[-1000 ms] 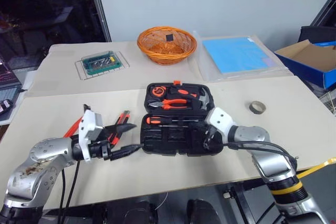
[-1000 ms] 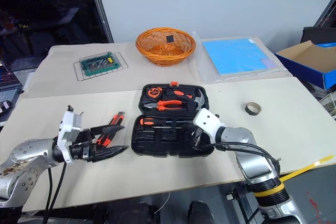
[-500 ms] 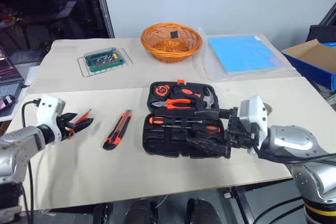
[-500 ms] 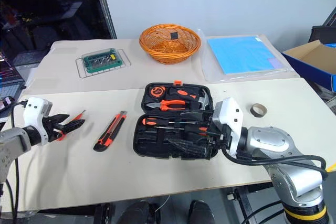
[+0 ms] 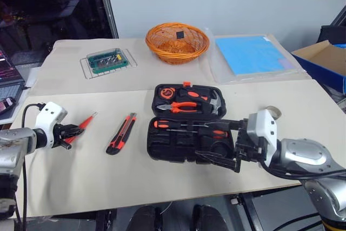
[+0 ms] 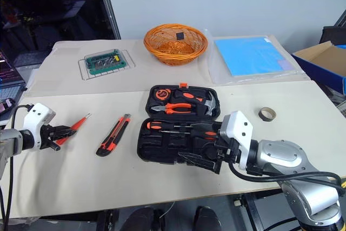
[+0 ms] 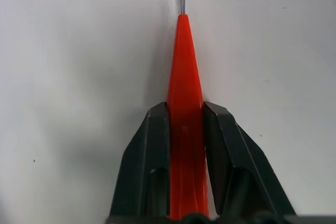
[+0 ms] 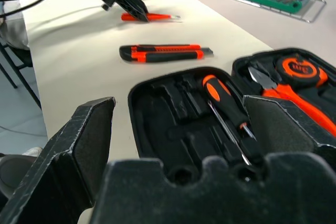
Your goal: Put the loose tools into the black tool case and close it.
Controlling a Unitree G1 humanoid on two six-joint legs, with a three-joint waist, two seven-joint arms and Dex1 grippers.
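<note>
Now the left gripper (image 7: 185, 129) is clamped on the slim orange screwdriver (image 7: 185, 103), its two fingers (image 7: 149, 150) pressed against either side of the handle; the tool lies flat on the table (image 5: 81, 177) near the left edge, metal tip pointing away from the gripper. The knife (image 5: 121, 133) lies just to the right of it, between the screwdriver and the case (image 5: 186, 128), apart from both. The case sits open near the middle of the table, lid laid flat toward the far side with pliers (image 5: 184, 106) and a tape measure (image 5: 164, 93) in it; two orange-and-black screwdrivers (image 5: 186, 127) lie in the near half. The right gripper (image 6: 201, 147) hovers above the case's near right corner with its jaws spread wide and nothing between them. The tape roll (image 6: 266, 113) rests toward the right edge, well apart from the case.
</note>
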